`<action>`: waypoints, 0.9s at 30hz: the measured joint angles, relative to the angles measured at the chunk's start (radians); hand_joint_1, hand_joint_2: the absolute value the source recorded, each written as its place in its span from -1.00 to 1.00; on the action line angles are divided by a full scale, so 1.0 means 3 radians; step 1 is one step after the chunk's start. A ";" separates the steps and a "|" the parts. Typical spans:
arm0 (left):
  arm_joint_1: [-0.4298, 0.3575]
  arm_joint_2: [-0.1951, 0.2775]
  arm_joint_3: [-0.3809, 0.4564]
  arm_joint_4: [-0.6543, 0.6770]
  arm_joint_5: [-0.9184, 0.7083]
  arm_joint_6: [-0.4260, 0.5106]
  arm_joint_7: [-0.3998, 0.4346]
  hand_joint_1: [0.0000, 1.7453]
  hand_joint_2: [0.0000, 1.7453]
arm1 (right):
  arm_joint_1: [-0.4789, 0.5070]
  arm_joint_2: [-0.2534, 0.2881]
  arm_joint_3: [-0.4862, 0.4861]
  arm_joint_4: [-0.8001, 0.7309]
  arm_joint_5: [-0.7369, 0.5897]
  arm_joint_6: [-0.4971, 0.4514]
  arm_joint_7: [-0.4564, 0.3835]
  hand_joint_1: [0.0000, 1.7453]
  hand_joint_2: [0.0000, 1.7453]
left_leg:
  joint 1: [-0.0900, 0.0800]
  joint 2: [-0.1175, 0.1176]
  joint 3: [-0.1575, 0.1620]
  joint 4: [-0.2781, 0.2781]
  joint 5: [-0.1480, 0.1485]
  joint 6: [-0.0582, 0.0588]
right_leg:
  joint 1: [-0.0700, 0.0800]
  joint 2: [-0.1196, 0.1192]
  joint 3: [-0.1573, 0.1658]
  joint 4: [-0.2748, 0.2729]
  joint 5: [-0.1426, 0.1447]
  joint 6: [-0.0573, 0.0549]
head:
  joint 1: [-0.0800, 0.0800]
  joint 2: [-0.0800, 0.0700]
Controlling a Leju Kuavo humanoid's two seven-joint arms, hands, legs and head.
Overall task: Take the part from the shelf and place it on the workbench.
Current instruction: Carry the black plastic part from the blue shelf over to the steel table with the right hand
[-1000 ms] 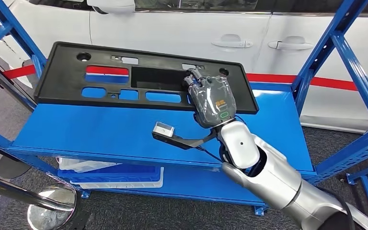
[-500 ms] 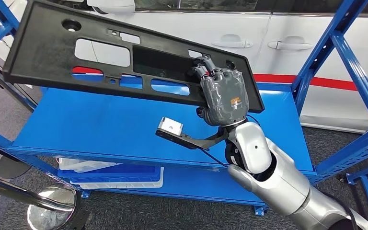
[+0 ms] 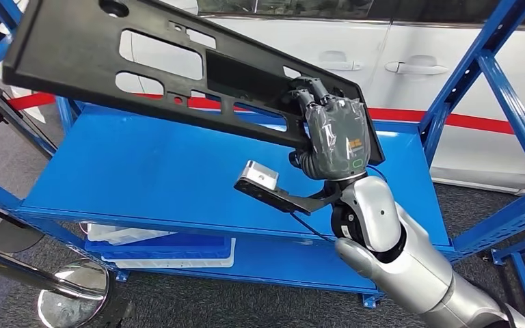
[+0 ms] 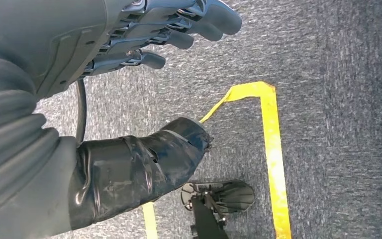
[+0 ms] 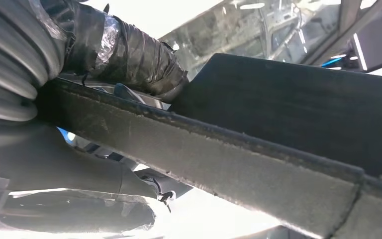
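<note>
A long black plastic panel (image 3: 96, 58) with several cut-outs hangs tilted above the blue shelf (image 3: 143, 178), its far end raised toward the upper left. My right hand (image 3: 335, 133) grips the panel at its near right end, fingers hooked over the edge. In the right wrist view the panel's edge (image 5: 238, 149) runs across close up, with the thumb (image 5: 129, 55) pressed against it. My left hand (image 4: 144, 30) hangs over the grey floor with fingers loosely curled and nothing in it.
Blue shelf uprights (image 3: 478, 68) stand at the right and left. A white car (image 3: 383, 55) is parked behind the shelf with a red barrier tape (image 3: 492, 121) in front. White trays (image 3: 164, 249) lie on the lower shelf. Yellow tape (image 4: 273, 149) marks the floor.
My right hand has lifted the panel off the shelf; its far end has swung upward and the hand has moved up and to the right.
</note>
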 joint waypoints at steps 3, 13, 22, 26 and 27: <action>-0.0004 0.0002 0.0000 0.0001 -0.0007 0.0005 0.0004 -1.00 1.00 | 0.0009 -0.0011 -0.0023 -0.0009 0.0003 -0.0146 -0.0014 1.00 1.00 | 0.0028 -0.0009 -0.0040 0.0086 -0.0047 -0.0071 | -0.0038 -0.0006 0.0273 -0.0520 0.0226 0.0062 | 0.0006 0.0000; -0.0014 -0.0010 0.0000 0.0000 -0.0015 0.0005 0.0041 -1.00 1.00 | 0.0063 -0.0028 -0.0035 -0.0028 -0.0027 -0.0282 -0.0055 1.00 1.00 | 0.0031 -0.0015 -0.0438 0.0957 -0.0542 -0.0141 | 0.0055 0.0008 0.0195 -0.0626 0.0299 -0.0212 | -0.0009 0.0000; -0.0034 0.0007 0.0001 0.0000 -0.0014 0.0003 0.0042 -1.00 1.00 | 0.0073 -0.0032 -0.0035 -0.0008 -0.0059 -0.0257 -0.0058 1.00 1.00 | -0.0166 -0.0009 0.0092 0.0139 -0.0222 0.0069 | 0.0103 -0.0002 0.0106 -0.0667 0.0450 -0.0205 | -0.0010 0.0000; -0.0039 0.0002 0.0001 0.0000 -0.0013 -0.0004 0.0040 -1.00 1.00 | 0.0053 -0.0042 -0.0037 0.0008 -0.0128 -0.0163 -0.0060 1.00 1.00 | -0.0129 0.0014 0.0090 -0.0040 -0.0047 0.0094 | 0.0099 -0.0005 0.0026 -0.0485 0.0250 -0.0144 | -0.0003 0.0000; -0.0039 0.0000 0.0001 0.0000 -0.0012 -0.0008 0.0039 -1.00 1.00 | 0.0048 -0.0045 -0.0037 0.0013 -0.0161 -0.0135 -0.0060 1.00 1.00 | -0.0126 0.0016 0.0063 -0.0047 -0.0019 0.0095 | 0.0092 -0.0005 -0.0030 -0.0309 0.0104 -0.0127 | 0.0000 0.0000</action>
